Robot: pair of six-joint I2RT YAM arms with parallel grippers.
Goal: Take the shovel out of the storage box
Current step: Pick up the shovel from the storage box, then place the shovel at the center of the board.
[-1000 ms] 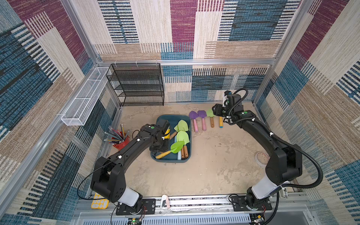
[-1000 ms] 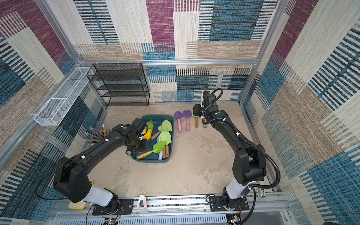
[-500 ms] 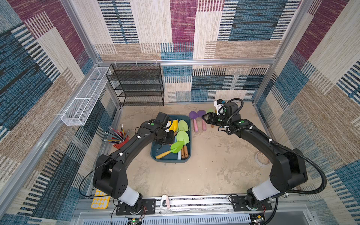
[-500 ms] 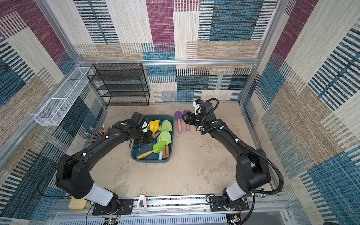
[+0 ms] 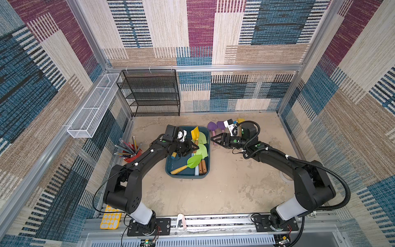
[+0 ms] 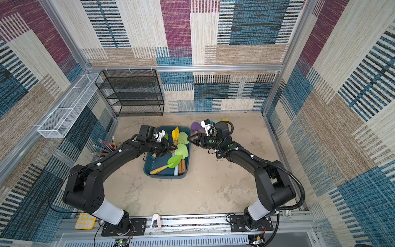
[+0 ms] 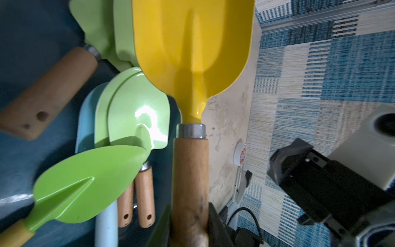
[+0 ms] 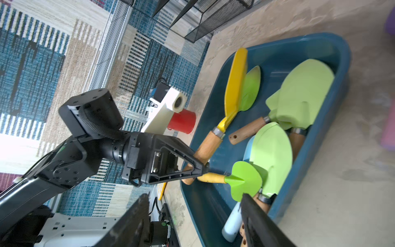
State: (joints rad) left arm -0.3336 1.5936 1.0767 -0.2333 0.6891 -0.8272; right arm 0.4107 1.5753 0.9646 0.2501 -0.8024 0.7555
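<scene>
The storage box is a dark teal tub in the middle of the floor. My left gripper is shut on the wooden handle of a yellow shovel. It holds the shovel over the box, with the blade toward the back. Several green shovels lie inside the box. My right gripper stands open and holds nothing, just right of the box's right rim, pointing at the left gripper.
Two purple shovels lie on the floor behind my right gripper. A black mesh rack stands at the back left, and a white wire basket hangs on the left wall. A red cup of pencils sits left of the box.
My right arm swung left from the shovels at the back right to the box's right rim, its jaws widening. My left gripper moved right over the box with the yellow shovel.
</scene>
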